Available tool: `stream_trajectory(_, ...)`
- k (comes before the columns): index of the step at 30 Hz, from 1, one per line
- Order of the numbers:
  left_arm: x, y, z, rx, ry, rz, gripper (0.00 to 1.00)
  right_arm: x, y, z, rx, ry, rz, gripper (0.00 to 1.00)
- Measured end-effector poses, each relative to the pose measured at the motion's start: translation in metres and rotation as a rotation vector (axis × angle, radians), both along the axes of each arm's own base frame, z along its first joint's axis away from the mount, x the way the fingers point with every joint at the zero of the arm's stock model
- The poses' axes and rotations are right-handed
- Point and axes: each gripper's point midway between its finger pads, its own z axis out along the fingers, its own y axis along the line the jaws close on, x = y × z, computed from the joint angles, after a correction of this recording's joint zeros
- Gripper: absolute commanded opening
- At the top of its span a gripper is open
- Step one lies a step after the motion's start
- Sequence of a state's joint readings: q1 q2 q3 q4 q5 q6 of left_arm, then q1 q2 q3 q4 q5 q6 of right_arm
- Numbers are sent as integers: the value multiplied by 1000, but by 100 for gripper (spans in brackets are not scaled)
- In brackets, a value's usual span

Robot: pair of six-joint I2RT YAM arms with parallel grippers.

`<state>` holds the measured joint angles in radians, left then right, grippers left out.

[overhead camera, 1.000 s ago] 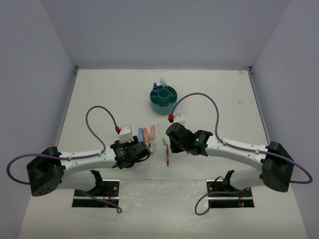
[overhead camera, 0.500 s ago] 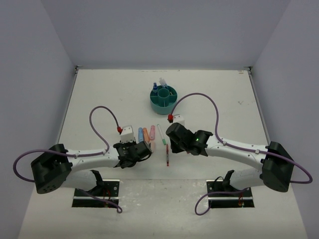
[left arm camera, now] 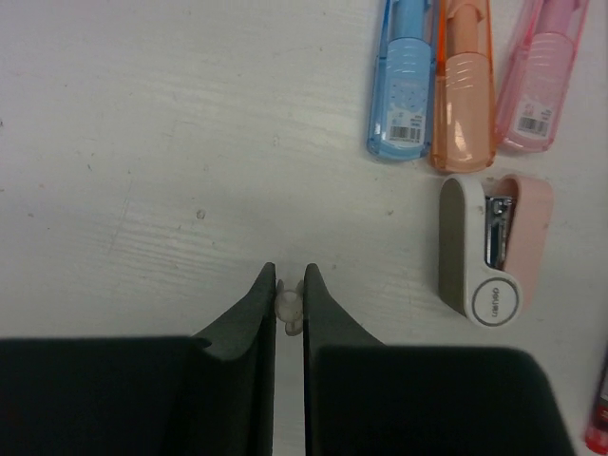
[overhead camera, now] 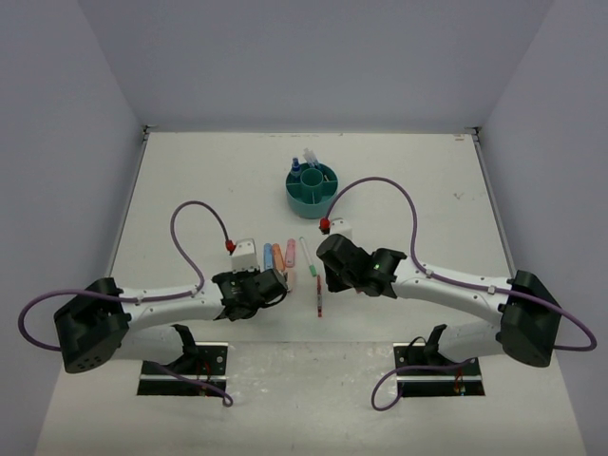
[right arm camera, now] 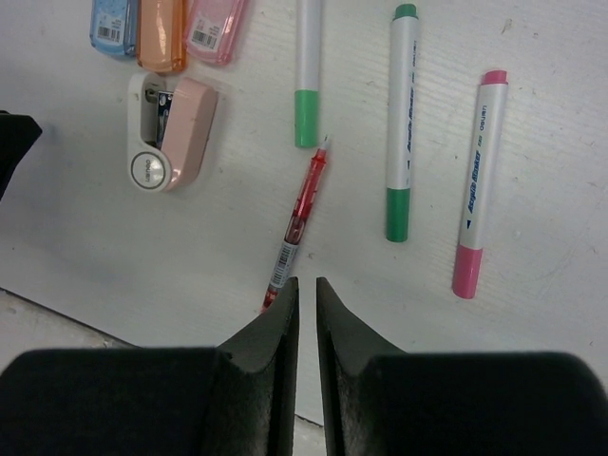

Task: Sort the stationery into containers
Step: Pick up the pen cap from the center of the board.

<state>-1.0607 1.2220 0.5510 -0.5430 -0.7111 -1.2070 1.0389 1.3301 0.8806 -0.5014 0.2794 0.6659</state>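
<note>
Left gripper [left arm camera: 290, 277] closed on eraser [left arm camera: 289, 310]; stapler [left arm camera: 494, 249] beside.

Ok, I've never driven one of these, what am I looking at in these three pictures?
Two robot arms are bolted at the table's near edge. The wide picture looks down from above and behind them; the other two come from a camera on each wrist, each showing its own gripper at the bottom. The left gripper is pinching a small white piece. The right gripper has its jaws almost together beside the end of a red pen, nothing visible between them. Loose on the table: a pink-and-white stapler, three stubby coloured cases and white pens. The teal organiser stands farther back.
</note>
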Motion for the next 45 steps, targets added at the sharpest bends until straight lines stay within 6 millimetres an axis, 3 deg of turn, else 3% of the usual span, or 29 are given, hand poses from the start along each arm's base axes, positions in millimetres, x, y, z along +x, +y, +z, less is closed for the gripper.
stream_trajectory(4,-1,-11,21,-96,-27,-49,0,-2,0,3,18,-7,16,16)
stream_trajectory(9,-5,-38,77,-355,-130,-188,0,-15,10,28,194,-55,114,40)
stream_trajectory(12,-11,-58,137,-598,-266,-310,0,-34,23,67,431,-128,235,51)
stream_trajectory(17,-34,-81,228,-945,-486,-524,0,-65,33,144,763,-316,460,54)
stream_trajectory(22,-65,-102,281,-1147,-594,-764,0,-82,40,196,900,-399,589,48)
stream_trajectory(31,-104,-109,317,-1293,-746,-1025,0,-99,52,243,1083,-271,597,38)
stream_trajectory(37,-111,-108,329,-1326,-793,-1074,0,-107,52,250,1123,-229,617,37)
stream_trajectory(45,-110,-111,325,-1302,-797,-1084,0,-112,54,253,1140,-207,644,40)
